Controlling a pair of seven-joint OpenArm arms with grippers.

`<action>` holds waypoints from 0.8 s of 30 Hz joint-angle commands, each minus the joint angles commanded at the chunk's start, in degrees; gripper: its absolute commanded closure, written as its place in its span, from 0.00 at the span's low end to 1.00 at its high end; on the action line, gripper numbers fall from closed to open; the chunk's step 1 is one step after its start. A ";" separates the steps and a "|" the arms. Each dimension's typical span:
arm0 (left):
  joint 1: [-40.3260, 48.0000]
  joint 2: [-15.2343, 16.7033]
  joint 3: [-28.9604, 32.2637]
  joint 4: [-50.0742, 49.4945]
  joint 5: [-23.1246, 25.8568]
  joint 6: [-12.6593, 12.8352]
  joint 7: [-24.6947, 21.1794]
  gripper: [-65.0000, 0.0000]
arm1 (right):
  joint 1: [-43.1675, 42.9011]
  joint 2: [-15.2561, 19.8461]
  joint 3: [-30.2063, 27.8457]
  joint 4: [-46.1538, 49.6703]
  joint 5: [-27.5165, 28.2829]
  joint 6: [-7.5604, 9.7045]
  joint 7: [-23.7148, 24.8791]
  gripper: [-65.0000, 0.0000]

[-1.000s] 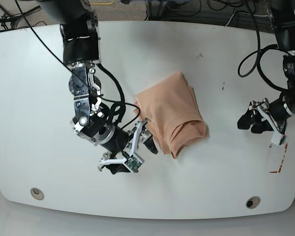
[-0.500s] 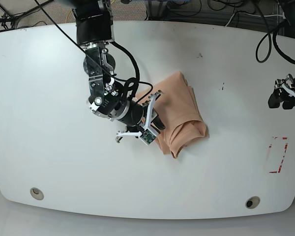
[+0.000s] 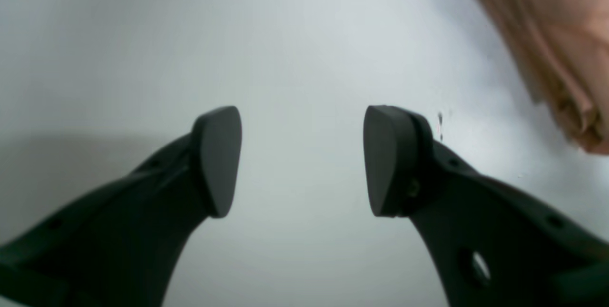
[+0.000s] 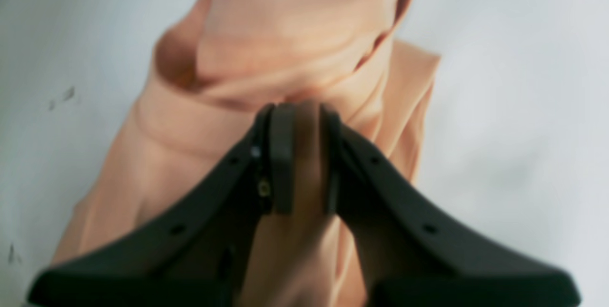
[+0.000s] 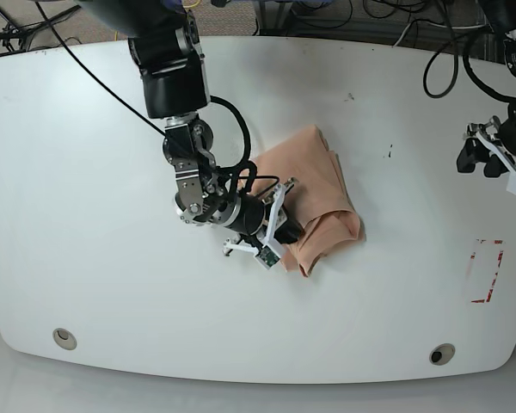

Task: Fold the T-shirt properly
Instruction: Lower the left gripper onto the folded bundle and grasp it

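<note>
The peach-pink T-shirt [image 5: 314, 194] lies bunched in a folded heap at the middle of the white table [image 5: 86, 275]. My right gripper [image 5: 285, 231] is at the heap's left edge, and in the right wrist view [image 4: 302, 154] it is shut on a fold of the T-shirt [image 4: 266, 59]. My left gripper [image 5: 480, 160] hangs far off at the table's right edge. In the left wrist view that gripper [image 3: 302, 159] stands open over bare table, with a corner of the T-shirt [image 3: 556, 35] at the upper right. No print shows on the cloth.
A red rectangle outline [image 5: 484, 271] is marked on the table at the right. Two round holes [image 5: 64, 337] [image 5: 441, 354] sit near the front edge. Cables and dark gear lie beyond the far edge [image 5: 327, 13].
My right gripper has moved right from the bare table onto the T-shirt's left edge and closed on a fold. My left gripper has risen away toward the far right.
</note>
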 joint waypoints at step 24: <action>-7.03 12.84 20.84 14.24 1.05 2.37 -0.09 0.42 | -10.64 8.26 3.34 33.14 0.62 0.00 -16.97 0.88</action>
